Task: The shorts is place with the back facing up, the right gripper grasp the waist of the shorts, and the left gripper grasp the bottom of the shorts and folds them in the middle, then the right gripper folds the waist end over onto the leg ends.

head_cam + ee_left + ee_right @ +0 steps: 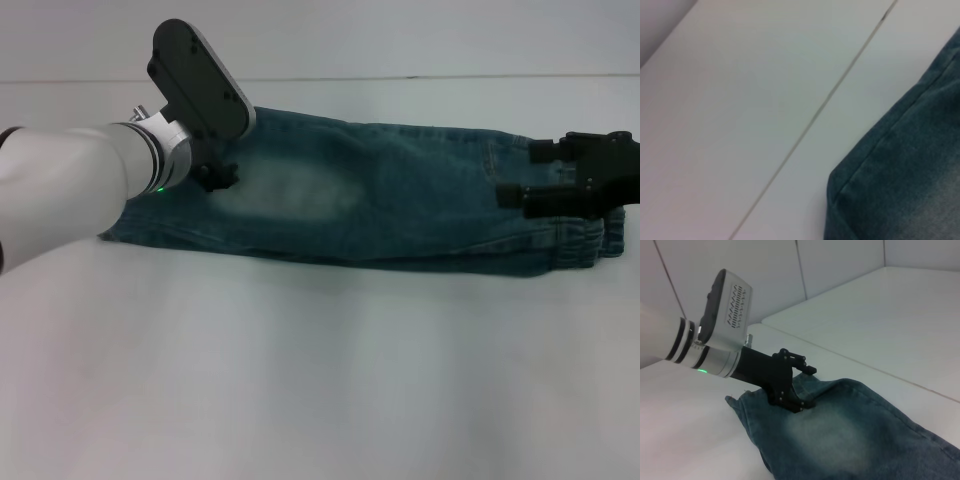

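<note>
The white table (320, 390) is lying bare nearest to me, and beyond it the shorts (400, 205) are stretching across it from my left to my right, already doubled lengthwise into one long narrow strip with a pale faded patch toward my left.

On my left side, my left gripper (218, 178) is sitting low over the far edge of the strip, near the leg ends (135, 232), with the green light glowing on its wrist. From the right wrist view I am seeing this claw (802, 387) with its two fingers (801, 405) spread apart, the lower one lying on the denim and the upper one above it, so it is released and gripping nothing. My left wrist view is showing only a stitched hem corner of the shorts (900, 180) resting on the table, with a thin seam line (815, 115) running across the tabletop.

On my right side, my right gripper (520, 175) is hovering at the waist of the shorts (585, 240), where the gathered band is bunching at the end of the strip. Its two black fingers (535, 195) are pointing toward my left with a clear gap between them, so it is released too, and I cannot tell whether the lower finger is touching the cloth.
</note>
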Motion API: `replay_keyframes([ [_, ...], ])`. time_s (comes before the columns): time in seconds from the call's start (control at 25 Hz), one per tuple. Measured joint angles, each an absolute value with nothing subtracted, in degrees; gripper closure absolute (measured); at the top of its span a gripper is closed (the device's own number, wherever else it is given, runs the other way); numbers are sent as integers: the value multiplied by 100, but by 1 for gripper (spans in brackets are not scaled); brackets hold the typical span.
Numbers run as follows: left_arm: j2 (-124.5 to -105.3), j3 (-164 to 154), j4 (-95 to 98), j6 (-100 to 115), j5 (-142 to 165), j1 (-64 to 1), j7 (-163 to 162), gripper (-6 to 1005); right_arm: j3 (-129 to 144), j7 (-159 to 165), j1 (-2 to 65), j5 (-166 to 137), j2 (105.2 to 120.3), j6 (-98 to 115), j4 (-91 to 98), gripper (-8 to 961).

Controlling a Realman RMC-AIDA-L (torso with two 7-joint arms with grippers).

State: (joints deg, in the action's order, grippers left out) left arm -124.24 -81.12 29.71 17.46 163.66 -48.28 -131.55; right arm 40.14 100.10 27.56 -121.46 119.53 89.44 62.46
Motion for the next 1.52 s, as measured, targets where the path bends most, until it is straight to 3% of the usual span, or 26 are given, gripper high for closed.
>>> replay_keyframes([
  [0.64, -12320, -7741, 2632, 1375, 16365, -4944, -12880, 237, 4013, 9989, 2708, -12147, 11953, 8956, 6249, 29],
  [1.2, -12371, -7396, 2720, 786, 16365, -4937, -12439, 238, 4017, 9984, 2729, -12153, 11944, 8965, 6250, 28],
  [1.52, -12285, -7071, 2862, 985, 16364, -4827, -12407, 237, 4017, 9984, 2774, -12151, 11944, 8974, 6252, 29],
])
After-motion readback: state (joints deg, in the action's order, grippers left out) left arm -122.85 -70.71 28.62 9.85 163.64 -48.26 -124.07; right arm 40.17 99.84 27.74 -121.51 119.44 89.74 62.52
